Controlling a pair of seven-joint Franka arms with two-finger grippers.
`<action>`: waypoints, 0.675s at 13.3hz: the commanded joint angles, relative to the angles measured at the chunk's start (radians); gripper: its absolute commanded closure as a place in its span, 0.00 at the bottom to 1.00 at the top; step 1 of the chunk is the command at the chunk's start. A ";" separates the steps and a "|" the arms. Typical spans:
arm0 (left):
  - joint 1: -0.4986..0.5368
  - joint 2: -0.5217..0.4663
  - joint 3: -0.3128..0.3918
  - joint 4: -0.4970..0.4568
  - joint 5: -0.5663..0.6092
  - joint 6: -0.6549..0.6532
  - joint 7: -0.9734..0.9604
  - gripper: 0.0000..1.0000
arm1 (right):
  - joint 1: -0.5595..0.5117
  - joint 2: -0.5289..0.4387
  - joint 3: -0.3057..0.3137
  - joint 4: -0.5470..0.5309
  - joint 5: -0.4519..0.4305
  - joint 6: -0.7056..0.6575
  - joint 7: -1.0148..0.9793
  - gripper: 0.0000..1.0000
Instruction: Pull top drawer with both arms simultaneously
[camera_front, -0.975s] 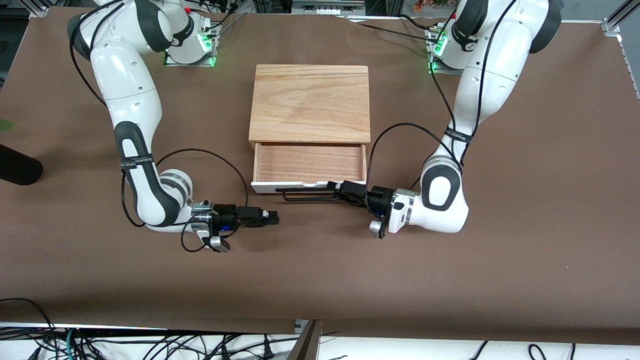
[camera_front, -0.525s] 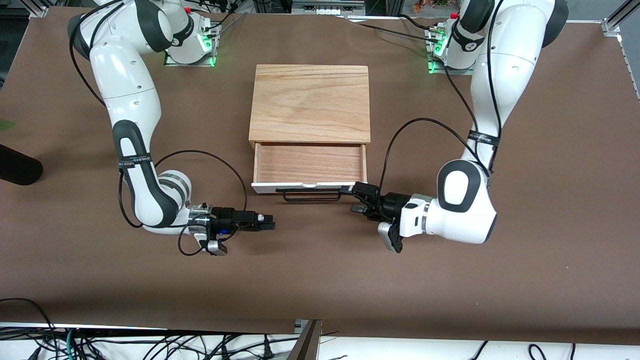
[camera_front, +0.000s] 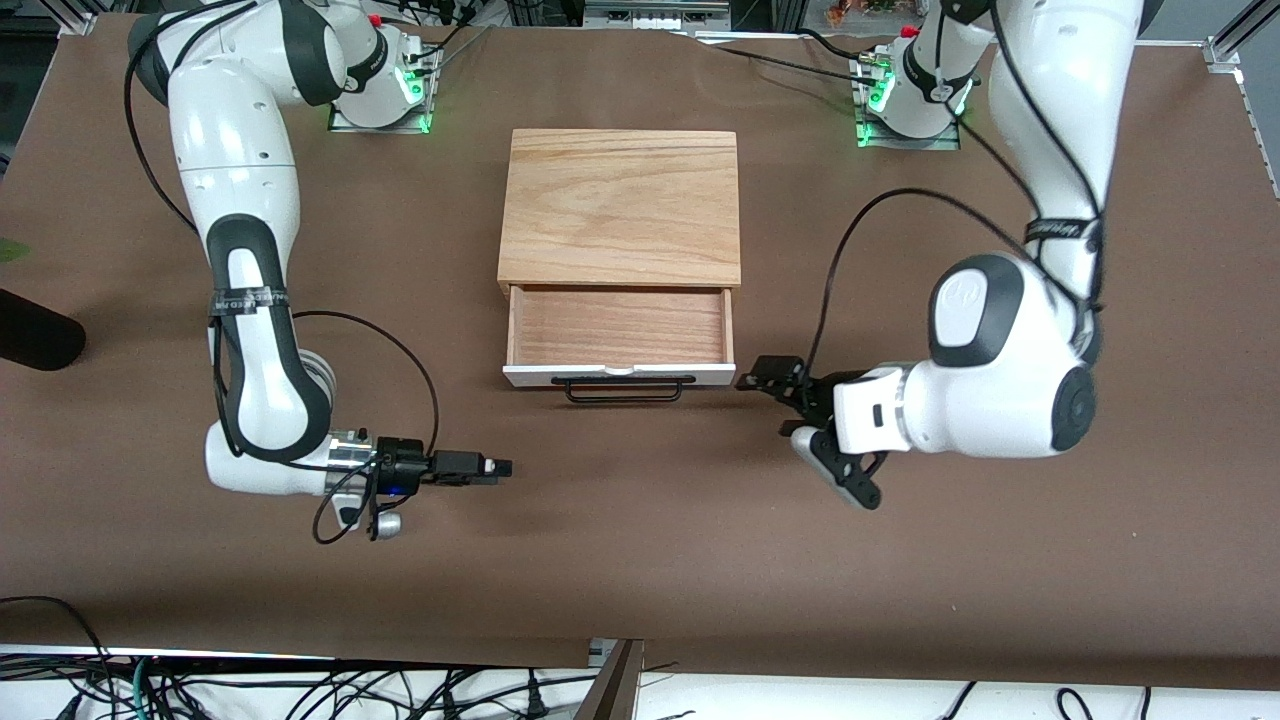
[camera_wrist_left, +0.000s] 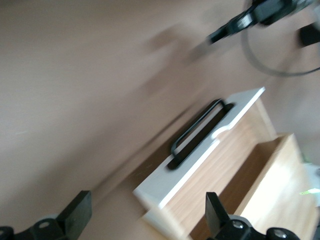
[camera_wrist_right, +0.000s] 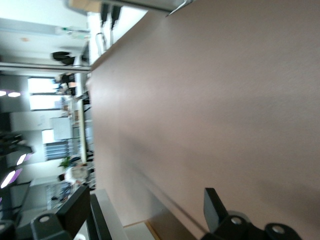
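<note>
The top drawer (camera_front: 618, 327) stands pulled out of the oak box, with reddish-brown wood inside, a white front panel (camera_front: 620, 375) and a black bar handle (camera_front: 625, 390). My left gripper (camera_front: 765, 375) is open and empty, just off the panel's end toward the left arm's side, clear of the handle. In the left wrist view the left gripper (camera_wrist_left: 145, 215) has the panel's corner (camera_wrist_left: 165, 192) between its spread fingers, and the handle (camera_wrist_left: 197, 132) shows farther off. My right gripper (camera_front: 497, 467) is open and empty, low over bare table toward the right arm's end; the right wrist view shows tabletop, the drawer's front and handle by one finger, and the room beyond the table.
The pale oak box top (camera_front: 620, 205) sits mid-table above the drawer. A black object (camera_front: 35, 340) lies at the table edge at the right arm's end. The arm bases (camera_front: 385, 95) (camera_front: 905, 100) stand along the table's edge farthest from the front camera. Loose cables hang below the table's nearest edge.
My left gripper has come off the handle's end and drawn away toward the left arm's side. My right gripper has drawn away from the drawer toward the right arm's end. The drawer has stayed open.
</note>
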 joint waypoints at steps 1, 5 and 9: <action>-0.003 -0.106 0.006 -0.027 0.231 -0.059 -0.018 0.00 | 0.049 -0.007 -0.022 0.044 -0.139 0.083 0.171 0.00; -0.002 -0.215 0.011 -0.028 0.512 -0.164 -0.018 0.00 | 0.111 -0.032 -0.034 0.046 -0.450 0.165 0.410 0.00; 0.085 -0.417 0.023 -0.238 0.556 -0.155 -0.231 0.00 | 0.134 -0.185 -0.056 -0.029 -0.847 0.156 0.480 0.00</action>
